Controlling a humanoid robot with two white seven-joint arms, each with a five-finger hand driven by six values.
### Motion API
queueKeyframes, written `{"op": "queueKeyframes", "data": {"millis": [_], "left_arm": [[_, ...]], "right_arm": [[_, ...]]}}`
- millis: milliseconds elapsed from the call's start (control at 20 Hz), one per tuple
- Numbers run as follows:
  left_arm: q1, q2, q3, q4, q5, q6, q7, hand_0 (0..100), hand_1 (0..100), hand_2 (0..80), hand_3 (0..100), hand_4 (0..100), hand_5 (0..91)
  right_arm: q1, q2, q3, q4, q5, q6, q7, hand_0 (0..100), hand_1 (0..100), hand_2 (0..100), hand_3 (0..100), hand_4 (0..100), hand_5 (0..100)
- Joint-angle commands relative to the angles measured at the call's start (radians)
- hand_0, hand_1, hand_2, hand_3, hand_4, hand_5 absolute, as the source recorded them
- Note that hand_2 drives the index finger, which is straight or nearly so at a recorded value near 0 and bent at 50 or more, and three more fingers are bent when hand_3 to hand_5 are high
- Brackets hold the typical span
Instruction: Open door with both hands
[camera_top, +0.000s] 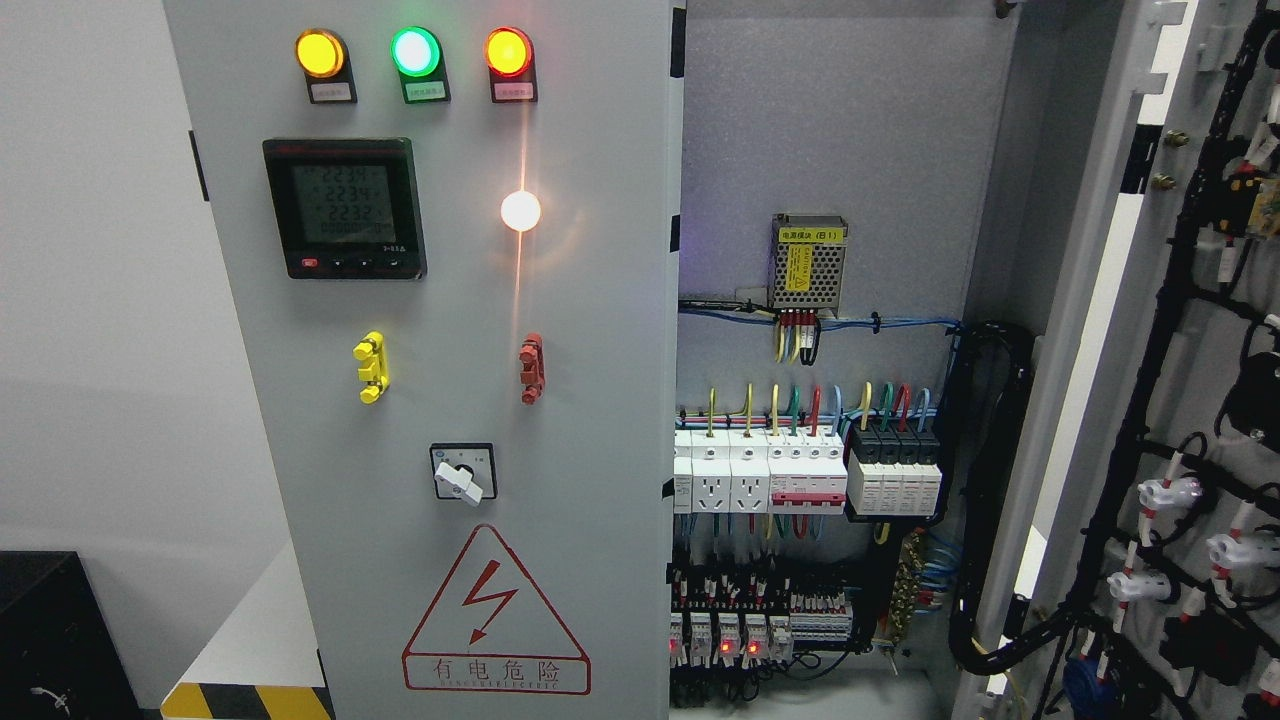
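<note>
Right door (1190, 380) swung wide open, cabinet interior (810, 470) exposed; left door (450, 350) shut. No robot hand visible, state unknown. Next: probably grasp left door's inner edge, pull.

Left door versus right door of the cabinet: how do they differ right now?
The left door faces the camera, apparently closed or nearly so; the right door is swung wide open. The left door shows its front: lamps, a meter, a warning triangle. The right door shows its inner face with black wiring. Both are grey metal. No robot hand is in view.
</note>
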Motion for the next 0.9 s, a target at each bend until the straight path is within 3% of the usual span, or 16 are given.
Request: {"op": "queueKeyframes", "data": {"millis": [0, 150, 250, 351, 551, 751, 851], "left_arm": [[0.000, 0.021, 0.000, -0.028, 0.000, 0.000, 0.000, 0, 0, 0.0, 0, 0, 0.0], [0.000, 0.021, 0.000, -0.028, 0.000, 0.000, 0.000, 0, 0, 0.0, 0, 0, 0.0], [0.000, 0.020, 0.000, -0.026, 0.000, 0.000, 0.000, 0, 0, 0.0, 0, 0, 0.0], [0.000, 0.018, 0.000, -0.026, 0.000, 0.000, 0.000, 0, 0, 0.0, 0, 0, 0.0], [0.000, 0.018, 0.000, -0.026, 0.000, 0.000, 0.000, 0, 0, 0.0, 0, 0, 0.0], [0.000, 0.018, 0.000, -0.026, 0.000, 0.000, 0.000, 0, 0, 0.0, 0, 0, 0.0], [0.000, 0.018, 0.000, -0.026, 0.000, 0.000, 0.000, 0, 0, 0.0, 0, 0, 0.0]], "right_arm": [[-0.083, 0.030, 0.003, -0.051, -0.002, 0.024, -0.002, 0, 0, 0, 0, 0, 0], [-0.116, 0.099, -0.009, -0.051, -0.003, 0.099, -0.010, 0, 0, 0, 0, 0, 0], [-0.147, 0.130, -0.009, -0.054, -0.003, 0.106, -0.008, 0, 0, 0, 0, 0, 0], [-0.190, 0.135, -0.008, -0.056, -0.003, 0.121, -0.012, 0, 0, 0, 0, 0, 0], [-0.289, 0.164, -0.012, -0.054, -0.003, 0.260, -0.012, 0, 0, 0, 0, 0, 0], [-0.368, 0.179, -0.009, -0.048, -0.002, 0.300, -0.012, 0, 0, 0, 0, 0, 0], [-0.408, 0.179, -0.011, -0.039, -0.002, 0.351, -0.010, 0, 0, 0, 0, 0, 0]]}}
